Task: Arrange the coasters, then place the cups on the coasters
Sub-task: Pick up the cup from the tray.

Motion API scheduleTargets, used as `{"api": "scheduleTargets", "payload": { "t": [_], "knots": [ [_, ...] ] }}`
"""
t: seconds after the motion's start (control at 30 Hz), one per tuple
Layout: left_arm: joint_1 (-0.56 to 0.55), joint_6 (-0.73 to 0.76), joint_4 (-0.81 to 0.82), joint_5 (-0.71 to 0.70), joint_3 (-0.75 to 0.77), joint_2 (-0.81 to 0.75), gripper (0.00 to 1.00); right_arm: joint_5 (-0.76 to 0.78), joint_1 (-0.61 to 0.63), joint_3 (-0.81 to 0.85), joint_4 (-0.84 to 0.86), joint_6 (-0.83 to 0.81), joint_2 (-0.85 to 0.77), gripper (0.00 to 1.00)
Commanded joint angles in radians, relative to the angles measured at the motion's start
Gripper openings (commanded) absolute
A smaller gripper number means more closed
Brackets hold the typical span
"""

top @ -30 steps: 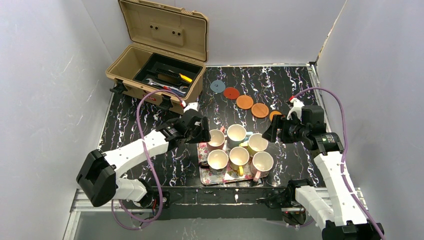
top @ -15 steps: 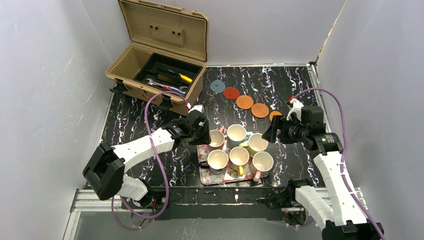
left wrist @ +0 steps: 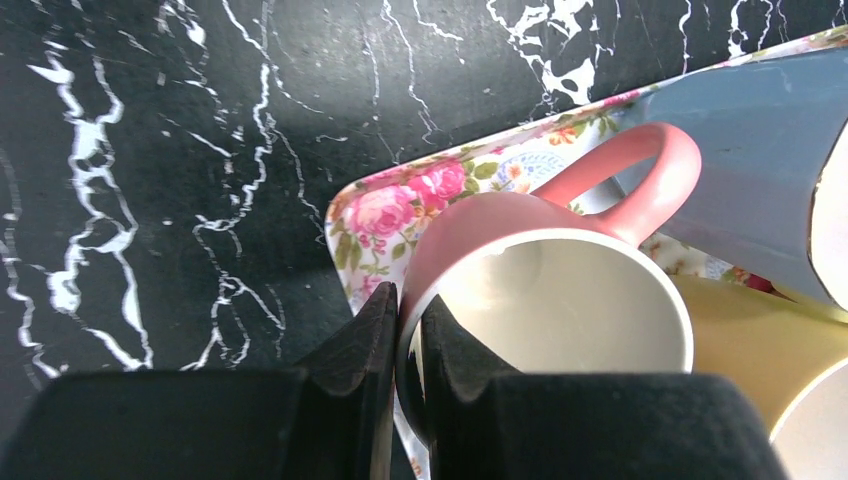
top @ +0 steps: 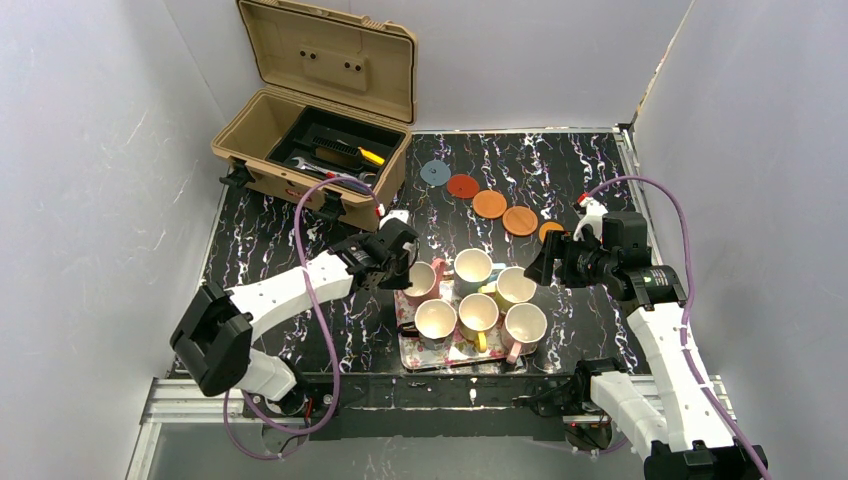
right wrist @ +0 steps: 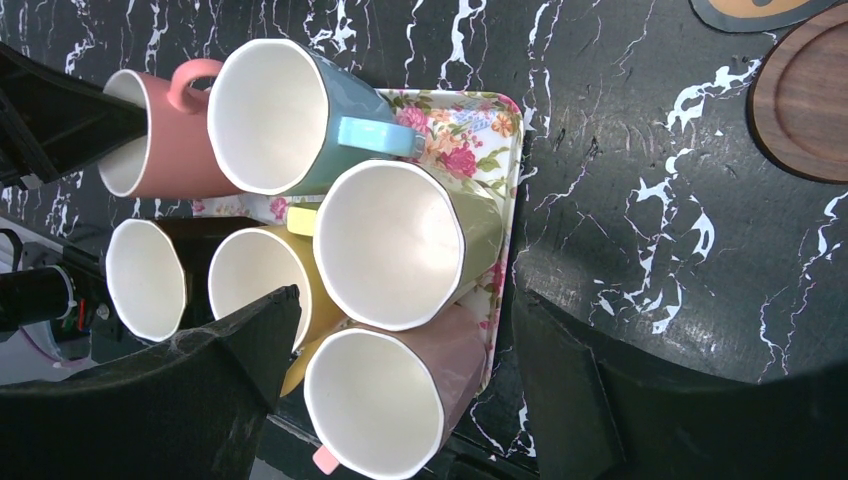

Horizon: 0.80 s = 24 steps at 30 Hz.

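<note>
Several cups stand packed on a floral tray at the table's near middle. My left gripper is shut on the rim of the pink cup at the tray's far left corner, one finger inside and one outside. My right gripper hangs open above the tray's right side, over a mauve cup. A blue cup stands beside the pink one. Coasters lie in a diagonal row behind: blue-grey, red, orange, brown.
An open tan toolbox with tools stands at the back left. Another orange coaster is partly hidden behind my right gripper. White walls close in both sides and the back.
My left gripper has closed on the pink cup's rim, and the cup has shifted slightly left. The right arm has not moved.
</note>
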Motion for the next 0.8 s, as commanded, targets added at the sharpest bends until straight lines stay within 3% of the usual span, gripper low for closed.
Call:
{"api": "scheduleTargets", "payload": {
  "t": [0.0,0.2,0.33,0.6,0.77],
  "knots": [
    [-0.004,0.054,-0.032,-0.098,0.075,-0.099,0.0,0.004,0.004,-0.002,0.02,0.0,-0.006,0.86],
    [-0.004,0.208,-0.049,-0.115,0.144,-0.185,0.0,-0.022,0.005,0.039,0.04,-0.01,-0.01,0.86],
    [-0.002,0.314,-0.111,-0.094,0.201,-0.238,0.0,-0.1,0.004,0.085,0.128,-0.001,-0.029,0.92],
    [-0.002,0.494,-0.249,0.265,0.3,-0.282,0.0,-0.221,0.019,0.147,0.197,-0.01,0.063,0.98],
    [-0.001,0.533,-0.313,0.398,0.332,-0.325,0.0,-0.27,0.091,0.195,0.192,-0.058,0.105,0.99]
  ]
}}
